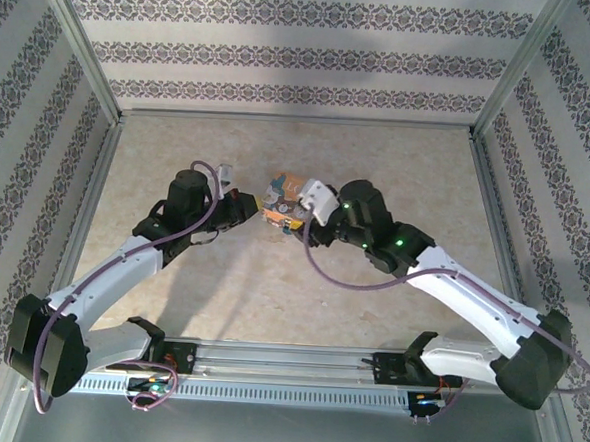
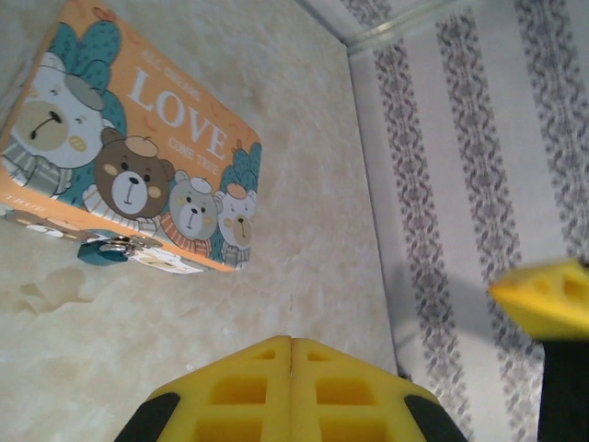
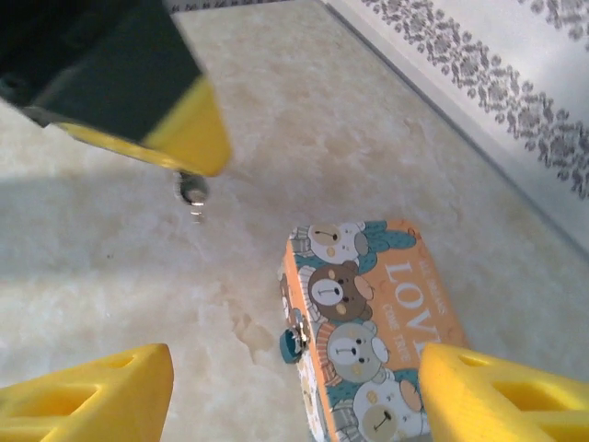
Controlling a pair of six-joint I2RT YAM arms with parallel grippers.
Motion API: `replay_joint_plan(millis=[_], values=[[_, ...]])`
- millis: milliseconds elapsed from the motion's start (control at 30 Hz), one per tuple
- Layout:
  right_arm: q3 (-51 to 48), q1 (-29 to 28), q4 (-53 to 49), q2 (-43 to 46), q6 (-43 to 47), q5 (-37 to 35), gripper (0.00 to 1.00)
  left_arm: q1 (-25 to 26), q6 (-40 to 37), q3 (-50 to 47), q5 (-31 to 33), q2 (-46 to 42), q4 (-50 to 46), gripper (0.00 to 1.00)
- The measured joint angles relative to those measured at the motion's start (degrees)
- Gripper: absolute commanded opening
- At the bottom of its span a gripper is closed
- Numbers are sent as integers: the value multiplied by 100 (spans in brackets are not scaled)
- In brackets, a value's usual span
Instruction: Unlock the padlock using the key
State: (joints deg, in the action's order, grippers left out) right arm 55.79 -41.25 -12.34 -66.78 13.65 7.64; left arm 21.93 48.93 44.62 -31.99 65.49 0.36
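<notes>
The box (image 1: 282, 202), a flat orange block lettered "LOVE" with cartoon bears, lies on the table near the middle. In the left wrist view the box (image 2: 138, 138) is at the upper left, and the padlock (image 2: 99, 250), teal, hangs at its near edge. My left gripper (image 2: 292, 345) is shut on the key, a short way from the padlock. My right gripper (image 3: 294, 405) is open above the box (image 3: 386, 313). One finger (image 3: 502, 396) overlaps the box's corner; the other (image 3: 92, 396) stands well clear. The padlock hangs from the side facing the gap.
The pale marbled table (image 1: 271, 290) is fenced by a metal frame (image 1: 291, 121) and patterned walls. My left gripper (image 1: 242, 206) and right gripper (image 1: 297, 219) face each other across the box. A left finger (image 3: 189, 124) hangs at the right wrist view's upper left.
</notes>
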Motion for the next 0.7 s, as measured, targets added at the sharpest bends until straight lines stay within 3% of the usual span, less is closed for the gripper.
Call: replay_joint_plan(millis=[367, 700], values=[[-1178, 1421, 1360, 612, -2483, 2374, 85, -223, -2092, 490, -1502, 157, -332, 0], [-1539, 1674, 2588, 190, -4135, 3912, 84, -256, -3141, 863, -2605, 549, -649, 0]])
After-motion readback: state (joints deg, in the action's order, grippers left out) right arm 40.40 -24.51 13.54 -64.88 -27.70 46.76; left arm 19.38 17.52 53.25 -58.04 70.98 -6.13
